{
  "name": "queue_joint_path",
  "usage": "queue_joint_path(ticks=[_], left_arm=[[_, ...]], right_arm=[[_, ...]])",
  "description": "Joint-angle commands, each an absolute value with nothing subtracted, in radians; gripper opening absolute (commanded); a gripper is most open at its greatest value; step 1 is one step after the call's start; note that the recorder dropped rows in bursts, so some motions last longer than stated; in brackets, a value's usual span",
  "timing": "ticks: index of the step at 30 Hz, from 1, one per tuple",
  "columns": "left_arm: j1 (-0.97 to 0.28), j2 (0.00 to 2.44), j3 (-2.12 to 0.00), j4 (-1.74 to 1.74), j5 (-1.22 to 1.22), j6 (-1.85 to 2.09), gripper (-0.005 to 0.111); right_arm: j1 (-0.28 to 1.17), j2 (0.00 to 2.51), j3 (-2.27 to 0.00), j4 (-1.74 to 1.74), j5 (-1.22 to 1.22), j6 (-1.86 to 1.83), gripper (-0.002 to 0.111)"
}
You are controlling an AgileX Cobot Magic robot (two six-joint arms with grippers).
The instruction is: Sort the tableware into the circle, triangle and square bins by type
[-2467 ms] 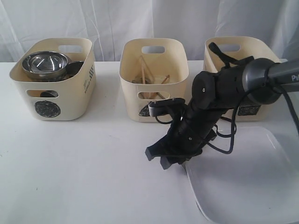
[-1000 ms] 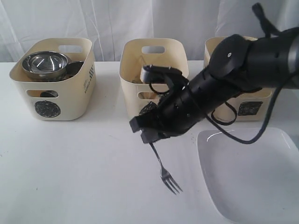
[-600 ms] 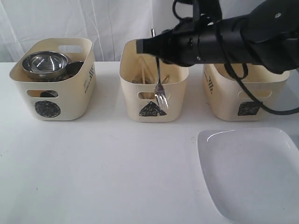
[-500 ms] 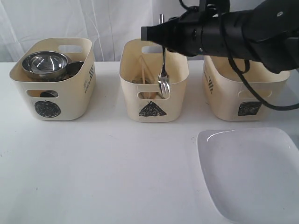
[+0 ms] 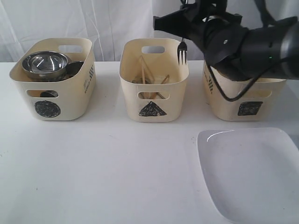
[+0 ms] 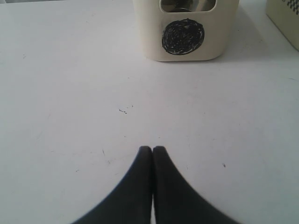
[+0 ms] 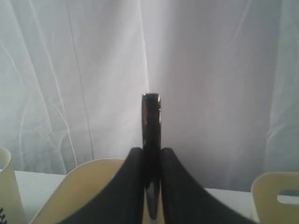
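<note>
My right gripper [image 5: 183,33] is shut on the steel fork [image 5: 182,52], whose tines hang down above the right rim of the triangle bin [image 5: 154,100]. In the right wrist view the fork's handle [image 7: 151,116] stands between the fingers [image 7: 134,186], with the triangle bin's rim [image 7: 93,186] behind. Pale chopsticks [image 5: 143,74] lie in that bin. The circle bin [image 5: 53,95] holds steel bowls [image 5: 45,64] and a mug [image 5: 74,68]. My left gripper [image 6: 152,150] is shut on nothing, well above the table before the circle bin [image 6: 184,35].
The square bin [image 5: 238,100] stands at the right, partly behind my right arm. A large white square plate [image 5: 252,172] lies on the table at the front right. A white curtain hangs behind the bins.
My right gripper took the fork from the table beside the plate, lifted it and swung it over the triangle bin. In the last half second it moved right and higher.
</note>
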State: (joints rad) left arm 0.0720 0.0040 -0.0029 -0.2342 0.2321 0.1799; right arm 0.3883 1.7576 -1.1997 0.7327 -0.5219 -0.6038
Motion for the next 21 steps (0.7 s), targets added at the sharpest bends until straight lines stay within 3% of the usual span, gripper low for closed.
queue_joint_path(ticks=[1, 4, 11, 18, 21], left_arm=[[0.068, 0.000, 0.000, -0.239, 0.234, 0.180, 0.000], [0.068, 0.000, 0.000, -0.239, 0.234, 0.180, 0.000], [0.068, 0.000, 0.000, -0.239, 0.234, 0.180, 0.000], [0.068, 0.000, 0.000, -0.239, 0.234, 0.180, 0.000], [0.068, 0.000, 0.000, -0.239, 0.234, 0.180, 0.000]], right_arm=[[0.388, 1.862, -1.277, 0.651, -0.556, -0.571, 0.000], [0.388, 1.925, -1.329, 0.651, -0.559, -0.571, 0.006], [0.388, 1.995, -1.386, 0.651, -0.525, -0.519, 0.035], [0.388, 1.959, -1.386, 0.654, -0.428, -0.519, 0.035], [0.388, 1.873, -1.386, 0.657, -0.233, -0.519, 0.035]])
